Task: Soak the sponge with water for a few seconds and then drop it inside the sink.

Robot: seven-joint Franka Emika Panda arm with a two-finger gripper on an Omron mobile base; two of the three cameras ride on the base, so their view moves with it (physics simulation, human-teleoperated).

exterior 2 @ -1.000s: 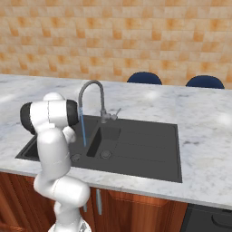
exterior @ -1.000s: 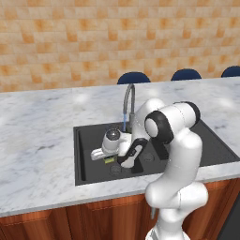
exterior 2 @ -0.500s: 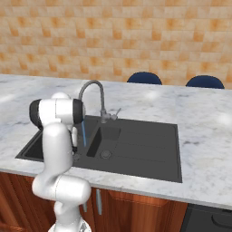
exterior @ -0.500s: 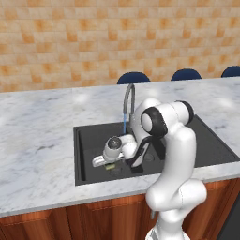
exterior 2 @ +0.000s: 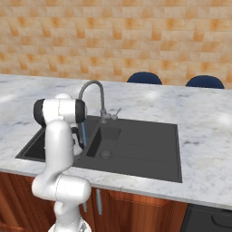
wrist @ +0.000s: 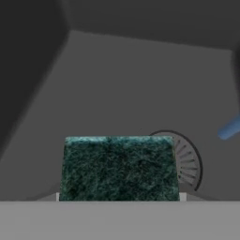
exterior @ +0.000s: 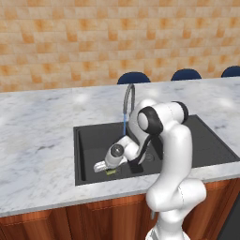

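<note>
In the left base view, the white arm reached down into the left basin of the black sink (exterior: 87,154), its gripper (exterior: 101,167) low near the basin floor by the front wall. A small yellowish-green sliver, the sponge (exterior: 110,172), showed just under the hand, at or close to the floor; whether it touched the floor could not be told from there. The curved grey faucet (exterior: 128,96) stood at the back rim, and the water (exterior: 124,123) ran from its spout as a thin blue line down behind the arm, apart from the sponge. The sink sat in a grey marble counter (exterior: 37,136), with an orange tiled wall (exterior: 93,42) and dark blue chair backs (exterior: 133,77) behind. In the right base view, the arm's upper links stood in front of the left basin, the faucet (exterior 2: 93,97) arched over the divider, and the blue water (exterior 2: 83,132) fell beside the arm; the small right basin of the sink (exterior 2: 149,149) held a round grey drain (exterior 2: 106,154). In the hand view, the dark green sponge (wrist: 119,166) sat square at the bottom centre, clamped between the closed jaws, above the dark basin floor. A round ribbed drain (wrist: 188,161) lay partly hidden behind its right corner, and a short blue streak of water (wrist: 229,127) crossed at the right edge.
</note>
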